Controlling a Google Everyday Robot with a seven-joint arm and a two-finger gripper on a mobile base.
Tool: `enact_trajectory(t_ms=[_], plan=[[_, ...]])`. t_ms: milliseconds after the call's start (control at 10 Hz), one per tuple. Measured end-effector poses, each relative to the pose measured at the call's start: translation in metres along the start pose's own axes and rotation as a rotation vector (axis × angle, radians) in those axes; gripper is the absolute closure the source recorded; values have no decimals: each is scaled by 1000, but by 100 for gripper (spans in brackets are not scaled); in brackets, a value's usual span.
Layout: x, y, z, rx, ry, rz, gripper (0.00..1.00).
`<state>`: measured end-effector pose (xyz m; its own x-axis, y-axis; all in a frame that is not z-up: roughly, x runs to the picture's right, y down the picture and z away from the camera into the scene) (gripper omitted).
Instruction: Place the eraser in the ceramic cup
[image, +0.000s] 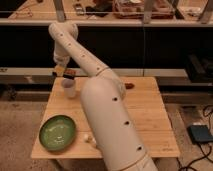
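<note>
My gripper (65, 70) hangs at the end of the white arm, just above the ceramic cup (69, 89). The cup is small, whitish and stands upright at the back left of the wooden table (145, 120). The gripper is shut on the eraser (69, 74), a small dark block with an orange band. The eraser sits right over the cup's mouth, a little above its rim.
A round green plate (58, 133) lies at the table's front left. The end of a white bottle (90, 140) shows beside the arm; the big white arm (110, 120) hides the table's middle. A small reddish object (129, 85) lies at the back edge. Dark shelving stands behind.
</note>
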<state>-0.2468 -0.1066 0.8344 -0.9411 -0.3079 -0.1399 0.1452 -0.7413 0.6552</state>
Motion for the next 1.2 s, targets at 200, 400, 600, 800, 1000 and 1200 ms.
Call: enact_trajectory(t_ms=[200, 400, 600, 800, 1000, 1200], plan=[[-5, 1, 15, 6, -7, 32, 100], [-12, -1, 27, 25, -15, 42, 100], [-17, -3, 35, 40, -28, 46, 93], [-21, 0, 41, 40, -41, 54, 73], [-21, 3, 45, 35, -46, 65, 50], [-19, 5, 48, 33, -46, 71, 32]])
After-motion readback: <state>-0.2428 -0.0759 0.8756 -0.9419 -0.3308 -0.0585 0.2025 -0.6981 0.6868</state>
